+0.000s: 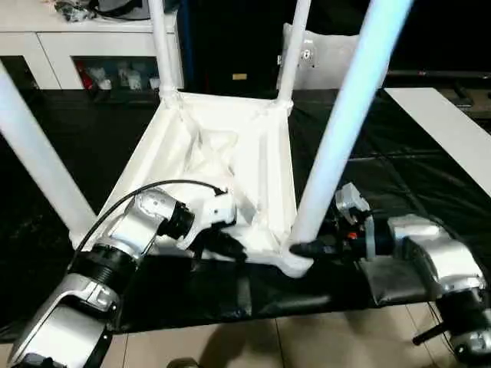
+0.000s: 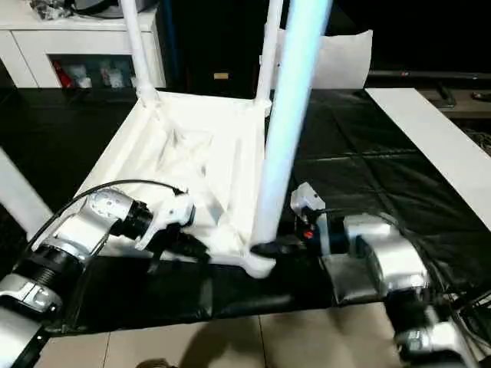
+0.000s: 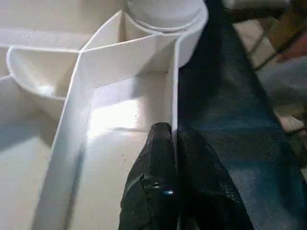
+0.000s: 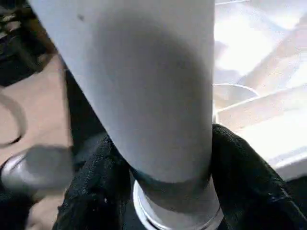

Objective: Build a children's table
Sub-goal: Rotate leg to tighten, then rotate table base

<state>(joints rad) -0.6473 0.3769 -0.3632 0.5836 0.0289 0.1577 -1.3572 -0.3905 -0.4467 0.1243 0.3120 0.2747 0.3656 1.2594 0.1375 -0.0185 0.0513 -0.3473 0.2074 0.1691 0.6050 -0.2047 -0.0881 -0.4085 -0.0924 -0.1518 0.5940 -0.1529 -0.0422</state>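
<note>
The tabletop lies upside down on a black mat, with its ribbed underside up. 4 legs rise from its corners: 2 at the far corners, 1 at the near left, and the near right leg, which stands in the corner socket just in front of the robot.

The right gripper is closed around the base of this leg; in the right wrist view 1 black finger sits on each side of the tube, just above the flared end. The leg's long axis goes up and leans a little to the right and toward the camera, so it seems not fully seated or not yet straight. The right arm is clearly the nearer one for pushing it down along this axis.

The left gripper is pressed together on the thin near wall of the tabletop, next to the same socket, 1 finger inside and 1 outside. It likely holds the top steady against the push.

Around the near right corner there is open mat to the right and bare floor in front. To the left, the left forearm lies close, and a white cabinet stands well behind.
</note>
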